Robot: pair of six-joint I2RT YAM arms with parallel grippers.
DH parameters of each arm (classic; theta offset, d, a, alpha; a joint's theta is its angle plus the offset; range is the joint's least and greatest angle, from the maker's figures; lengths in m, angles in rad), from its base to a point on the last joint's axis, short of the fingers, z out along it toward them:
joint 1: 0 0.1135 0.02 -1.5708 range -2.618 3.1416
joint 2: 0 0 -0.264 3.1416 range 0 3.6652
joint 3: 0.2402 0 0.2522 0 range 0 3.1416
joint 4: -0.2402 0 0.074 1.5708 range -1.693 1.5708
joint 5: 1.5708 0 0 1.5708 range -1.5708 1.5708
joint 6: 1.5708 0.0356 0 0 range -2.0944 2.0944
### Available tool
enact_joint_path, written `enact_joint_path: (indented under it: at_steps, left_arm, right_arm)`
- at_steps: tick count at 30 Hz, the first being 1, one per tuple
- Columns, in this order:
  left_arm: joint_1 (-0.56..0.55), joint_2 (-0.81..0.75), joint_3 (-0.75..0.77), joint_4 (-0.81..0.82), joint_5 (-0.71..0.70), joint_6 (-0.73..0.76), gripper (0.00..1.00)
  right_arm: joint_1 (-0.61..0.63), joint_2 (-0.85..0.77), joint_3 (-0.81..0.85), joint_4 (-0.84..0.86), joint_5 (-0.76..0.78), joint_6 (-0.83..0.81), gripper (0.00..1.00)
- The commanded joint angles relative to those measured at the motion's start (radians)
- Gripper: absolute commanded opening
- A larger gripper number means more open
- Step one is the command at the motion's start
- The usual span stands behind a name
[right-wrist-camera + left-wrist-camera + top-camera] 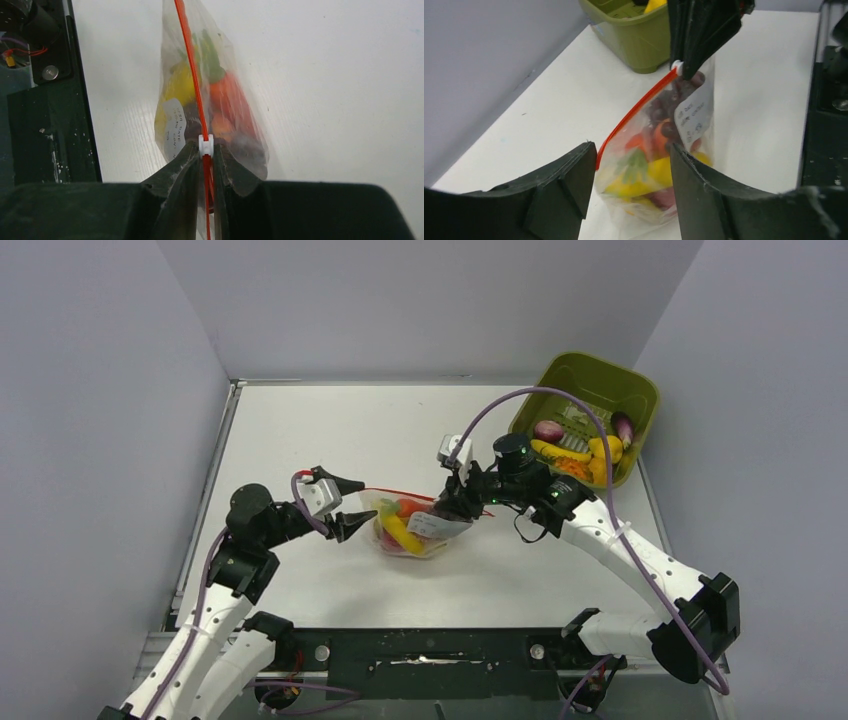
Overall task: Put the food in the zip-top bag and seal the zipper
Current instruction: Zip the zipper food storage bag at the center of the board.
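The zip-top bag (410,528) stands mid-table, holding food: a yellow banana (646,180), red and orange pieces (227,97) and something dark purple. My right gripper (462,506) (206,150) is shut on the white slider of the orange-red zipper (190,60), toward the bag's right end. In the left wrist view the zipper (634,111) runs up to that slider (677,65). My left gripper (345,505) (631,155) is open, its jaws either side of the bag's left end without pinching it.
An olive-green bin (640,400) (634,45) sits at the back right with more toy food: bananas (565,452), a red-purple piece (548,430) and an eggplant (623,426). The black base plate (430,650) lines the near edge. Walls close in both sides.
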Motion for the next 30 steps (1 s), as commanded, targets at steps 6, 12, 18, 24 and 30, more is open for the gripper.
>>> enact_joint_path:
  at_steps: [6, 12, 18, 24, 30]
  left_arm:
    - [-0.008, 0.084, 0.037, 0.103, 0.185, 0.034, 0.61]
    - [-0.012, 0.147, 0.072, 0.158, 0.167, 0.074, 0.6]
    - [-0.016, 0.218, 0.097, 0.088, 0.242, 0.111, 0.61]
    - [-0.036, 0.271, 0.115, -0.036, 0.262, 0.203, 0.37]
    - [-0.042, 0.268, 0.134, -0.111, 0.279, 0.255, 0.0]
  right_arm:
    - [0.006, 0.013, 0.124, 0.021, -0.116, -0.025, 0.0]
    - [0.023, 0.032, 0.138, 0.01, -0.13, -0.036, 0.0]
    - [0.045, 0.054, 0.138, 0.025, -0.159, -0.063, 0.0]
    - [0.076, 0.057, 0.136, 0.021, -0.161, -0.091, 0.0]
    - [0.087, 0.031, 0.115, 0.025, -0.154, -0.109, 0.0]
